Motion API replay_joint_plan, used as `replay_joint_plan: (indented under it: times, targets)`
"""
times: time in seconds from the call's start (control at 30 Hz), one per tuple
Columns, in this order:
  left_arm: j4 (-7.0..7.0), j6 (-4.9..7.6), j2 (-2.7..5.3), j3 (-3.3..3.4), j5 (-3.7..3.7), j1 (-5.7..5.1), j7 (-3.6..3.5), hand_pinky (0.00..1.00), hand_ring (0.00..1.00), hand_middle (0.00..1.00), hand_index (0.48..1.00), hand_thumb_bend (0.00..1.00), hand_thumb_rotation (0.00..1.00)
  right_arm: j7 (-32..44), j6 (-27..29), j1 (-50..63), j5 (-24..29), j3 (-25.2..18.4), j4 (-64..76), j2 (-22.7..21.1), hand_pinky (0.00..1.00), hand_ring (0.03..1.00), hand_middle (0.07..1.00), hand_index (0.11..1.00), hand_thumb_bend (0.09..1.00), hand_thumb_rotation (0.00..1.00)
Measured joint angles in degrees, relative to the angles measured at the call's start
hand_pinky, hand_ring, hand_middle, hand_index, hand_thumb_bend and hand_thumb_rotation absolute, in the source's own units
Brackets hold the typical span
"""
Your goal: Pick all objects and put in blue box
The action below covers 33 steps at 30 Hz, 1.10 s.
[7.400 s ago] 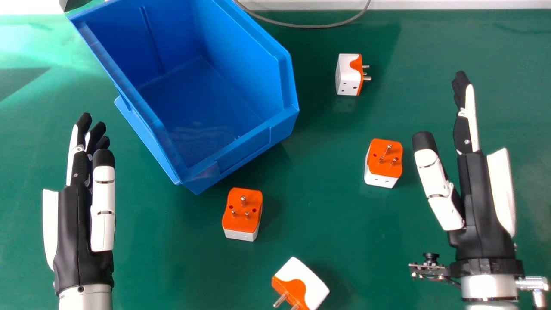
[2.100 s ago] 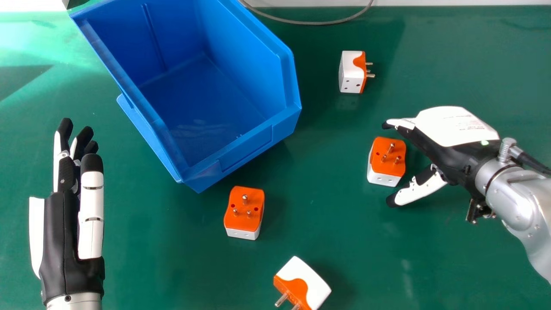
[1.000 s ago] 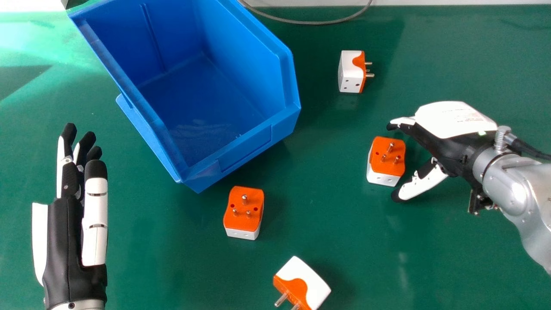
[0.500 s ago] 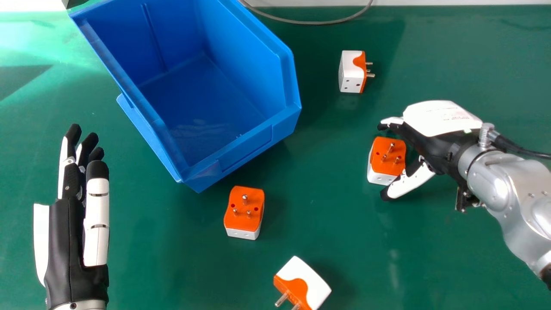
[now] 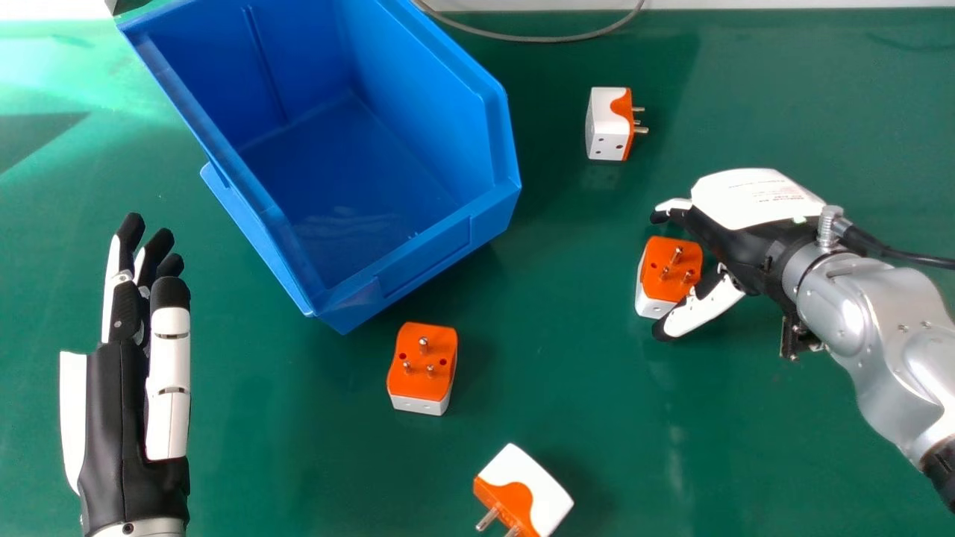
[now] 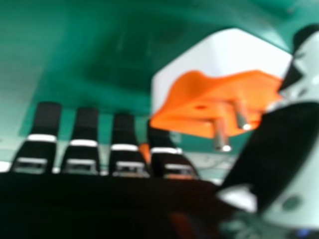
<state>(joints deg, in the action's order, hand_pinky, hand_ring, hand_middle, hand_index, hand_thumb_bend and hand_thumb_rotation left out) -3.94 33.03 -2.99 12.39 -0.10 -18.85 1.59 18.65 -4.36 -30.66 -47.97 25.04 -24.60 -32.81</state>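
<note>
Four plug adapters (image 5: 419, 382), one blue box (image 5: 429, 250); left hand (image 5: 116, 418), right hand (image 5: 750, 205)

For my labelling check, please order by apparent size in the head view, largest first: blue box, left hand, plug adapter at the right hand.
1. Blue box
2. Left hand
3. Plug adapter at the right hand

Open tabletop (image 5: 567, 261) runs from the right hand (image 5: 735, 242) to the blue box (image 5: 448, 246), whose wall bars low passage; a white-sided adapter (image 5: 606, 127) obstructs toward the far edge, and the thumb (image 5: 705, 309) seems tight against an orange-topped adapter (image 5: 668, 261)
</note>
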Motion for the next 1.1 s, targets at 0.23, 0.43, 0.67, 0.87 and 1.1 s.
replay_joint_plan:
  times: [0.23, 0.43, 0.67, 0.87, 1.1]
  targets:
    - [0.12, -0.02, 0.00, 0.01, -0.07, -0.03, -0.06, 0.92, 0.93, 0.95, 0.968, 0.45, 0.96, -1.9, 0.2, -0.1, 0.2, 0.0, -1.3, 0.5, 0.71, 0.816, 0.852, 0.844, 0.609, 0.37]
    - [0.51, -0.31, 0.00, 0.01, -0.29, -0.14, -0.13, 0.91, 0.93, 0.94, 0.966, 0.45, 0.96, -5.5, 1.6, -0.1, 0.8, -0.4, -3.8, 1.1, 0.64, 0.754, 0.806, 0.804, 0.607, 0.32]
    - [0.63, -0.46, -0.01, 0.03, -1.02, -0.48, -0.52, 0.92, 0.93, 0.95, 0.976, 0.47, 0.95, -10.3, 3.8, -0.5, 2.2, -0.7, -6.5, 1.5, 0.51, 0.622, 0.681, 0.671, 0.574, 0.21]
    - [0.76, -0.47, -0.02, 0.03, -1.05, -0.66, -0.62, 0.93, 0.94, 0.95, 0.980, 0.47, 0.95, -14.2, 5.4, -0.5, 2.5, -0.7, -8.7, 1.7, 0.45, 0.546, 0.613, 0.608, 0.553, 0.13]
    - [1.05, -0.65, 0.00, 0.04, -1.07, -0.90, -0.78, 0.93, 0.94, 0.95, 0.982, 0.47, 0.95, -16.2, 6.7, -0.5, 2.4, -0.7, -8.8, 1.7, 0.40, 0.483, 0.555, 0.555, 0.535, 0.07]
